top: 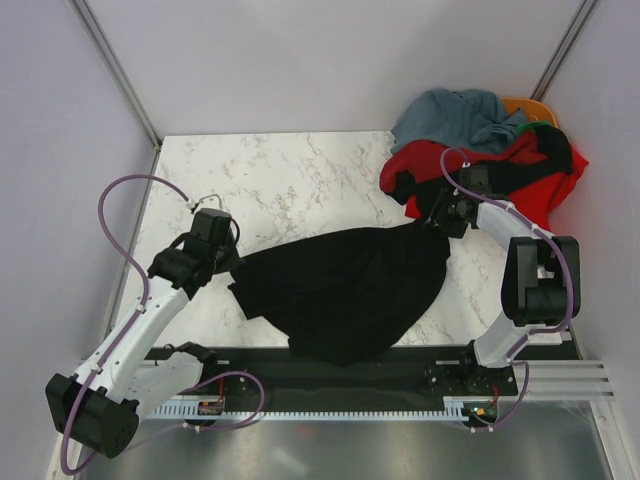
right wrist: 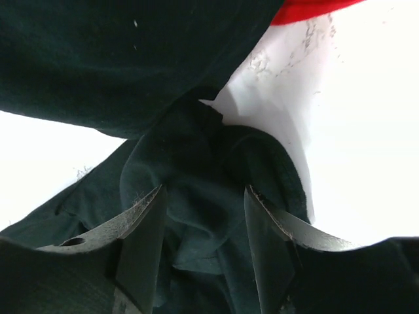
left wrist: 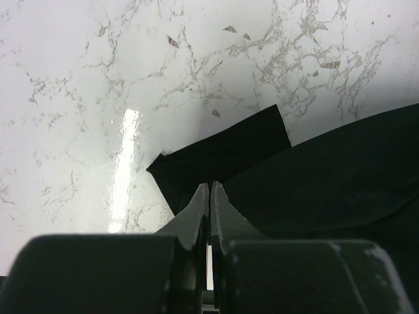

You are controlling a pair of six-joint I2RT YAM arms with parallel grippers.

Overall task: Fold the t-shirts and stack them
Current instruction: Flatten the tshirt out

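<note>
The black tee point(top: 345, 290) lies spread across the table point(top: 280, 170), its left edge clamped in the left tool point(left wrist: 210, 186) with the jaws together. The right tool point(right wrist: 204, 193) straddles a bunched corner, jaws apart. Closing on too little cloth could let it slip, or snag the red tee point(top: 540, 185) nearby.

Black t-shirt point(top: 345, 290) lies rumpled; other t-shirts point(top: 485, 150) heaped far-right.

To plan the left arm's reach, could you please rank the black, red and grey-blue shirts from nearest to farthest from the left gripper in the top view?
1. Black shirt, centre, pinched by the left gripper.
2. Red shirt, far right.
3. Grey-blue shirt, back-right corner, behind the red.
</note>
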